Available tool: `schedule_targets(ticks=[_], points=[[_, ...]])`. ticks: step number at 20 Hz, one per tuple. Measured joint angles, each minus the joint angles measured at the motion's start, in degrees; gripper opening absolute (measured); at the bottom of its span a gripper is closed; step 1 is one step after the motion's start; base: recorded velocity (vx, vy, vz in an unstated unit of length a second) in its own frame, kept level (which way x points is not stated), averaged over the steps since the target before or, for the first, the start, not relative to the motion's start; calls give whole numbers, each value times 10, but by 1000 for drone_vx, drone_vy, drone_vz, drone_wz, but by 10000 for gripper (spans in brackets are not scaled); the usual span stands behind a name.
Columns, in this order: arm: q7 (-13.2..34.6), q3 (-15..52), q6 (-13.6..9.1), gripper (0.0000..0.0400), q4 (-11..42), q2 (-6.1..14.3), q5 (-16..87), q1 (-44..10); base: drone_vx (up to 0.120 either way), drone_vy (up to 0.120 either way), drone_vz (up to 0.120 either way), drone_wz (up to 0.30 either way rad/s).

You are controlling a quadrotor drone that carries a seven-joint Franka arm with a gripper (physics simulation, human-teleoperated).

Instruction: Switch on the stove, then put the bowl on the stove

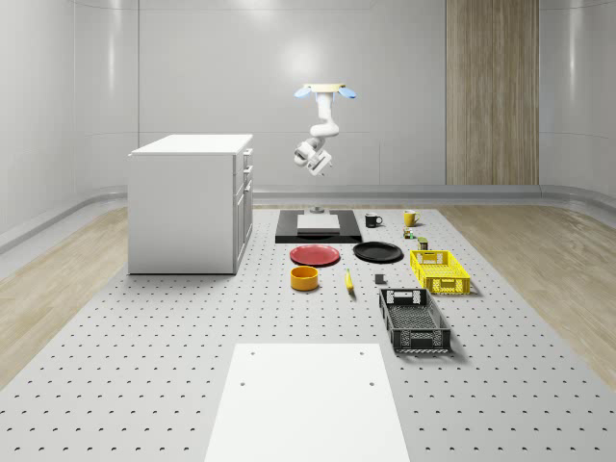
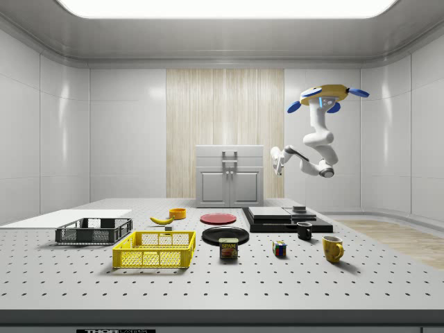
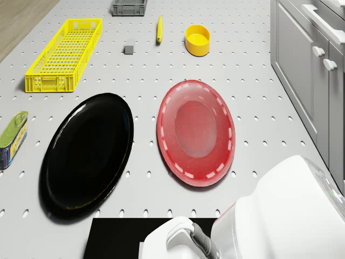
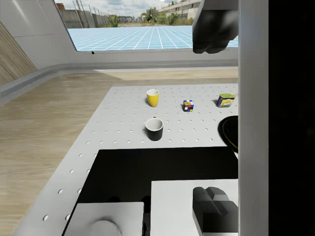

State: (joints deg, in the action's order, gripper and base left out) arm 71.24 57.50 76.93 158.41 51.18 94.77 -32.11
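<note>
The stove is a flat black slab with a white plate on it, at the far end of the perforated table. Its black slab lies below the wrist camera, with one of my gripper's fingers in view over the white plate and a round knob on a pale panel. The orange-yellow bowl stands upright on the table in front of the red plate; it also shows as the bowl and the bowl. The drone hovers high above the stove's far side. My gripper hangs in the air well above the stove, touching nothing.
A red plate and a black plate lie between stove and bowl. A banana, a yellow basket and a black basket sit to the whole-scene view's right. Two mugs stand beside the stove. A tall white cabinet stands left.
</note>
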Motion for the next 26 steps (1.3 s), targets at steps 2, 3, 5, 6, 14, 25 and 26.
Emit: schedule_targets(ticks=[2, 3, 5, 6, 14, 25, 26], points=[[44, 38, -28, 400, 32, 15, 70, -60, 120, 0, -120, 0], [63, 53, -40, 400, 42, 22, 96, -88, 120, 0, -120, 0], [95, 78, -63, 400, 57, 35, 134, -135, 20, 0, -120, 0], [108, 88, -72, 400, 62, 41, 148, -155, 0, 0, -120, 0], [167, 131, -101, 400, 75, 81, 188, -244, -100, 0, -120, 0], [194, 153, -86, 400, 74, 119, 180, -280, -120, 0, -120, 0], [195, 154, -84, 400, 74, 122, 179, -282, -120, 0, -120, 0]])
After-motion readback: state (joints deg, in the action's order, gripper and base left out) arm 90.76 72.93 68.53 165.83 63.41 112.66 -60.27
